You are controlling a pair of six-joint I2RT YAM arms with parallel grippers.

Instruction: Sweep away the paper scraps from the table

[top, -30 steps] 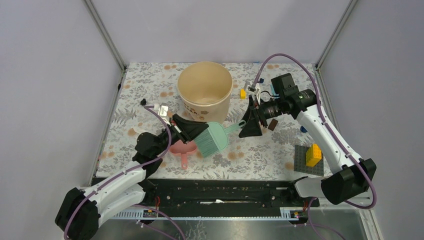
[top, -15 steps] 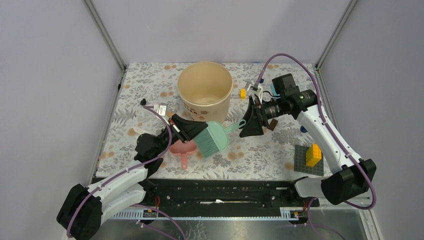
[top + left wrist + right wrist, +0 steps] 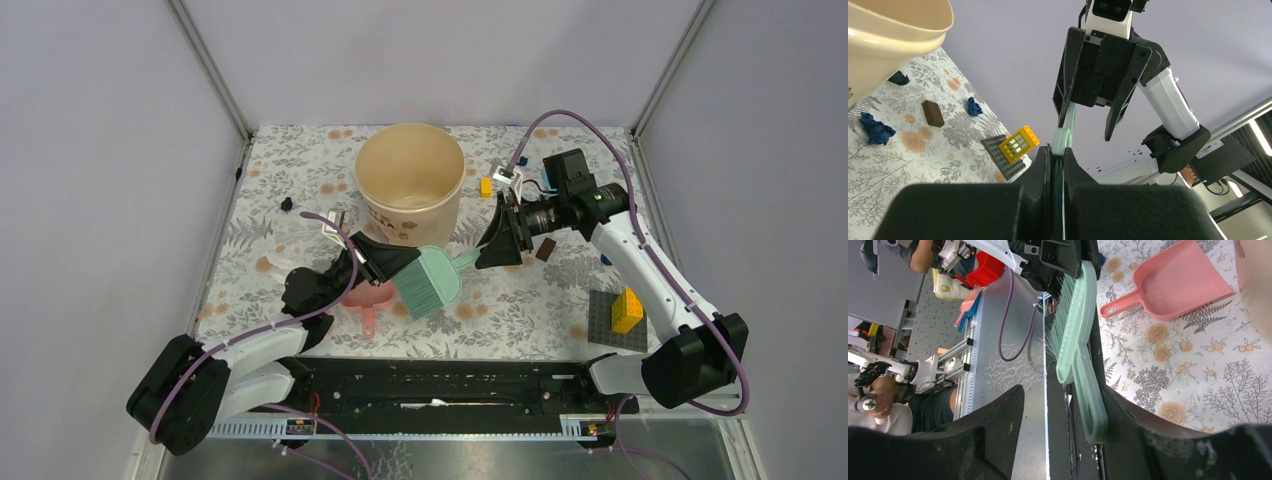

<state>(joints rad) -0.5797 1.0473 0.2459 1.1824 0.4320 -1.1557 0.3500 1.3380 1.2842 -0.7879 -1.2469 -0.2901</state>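
My left gripper (image 3: 385,262) is shut on the head of a mint green brush (image 3: 428,280) and holds it above the table (image 3: 300,170). In the left wrist view (image 3: 1058,155) its jaws pinch the brush's edge. My right gripper (image 3: 497,243) is open, and the brush handle (image 3: 1090,395) lies between its fingers against one of them. A pink dustpan (image 3: 365,297) lies on the table under the left gripper. Dark blue paper scraps (image 3: 876,129) lie near a small brown block (image 3: 933,113). A black scrap (image 3: 287,204) lies at the left.
A large beige bucket (image 3: 410,180) stands at the back centre. A dark grey baseplate (image 3: 605,318) with a yellow brick (image 3: 627,308) sits at the front right. A small yellow brick (image 3: 485,186) lies beside the bucket.
My left arm has turned a little with the brush. The right gripper has started to close, and the handle end now sits between its open fingers.
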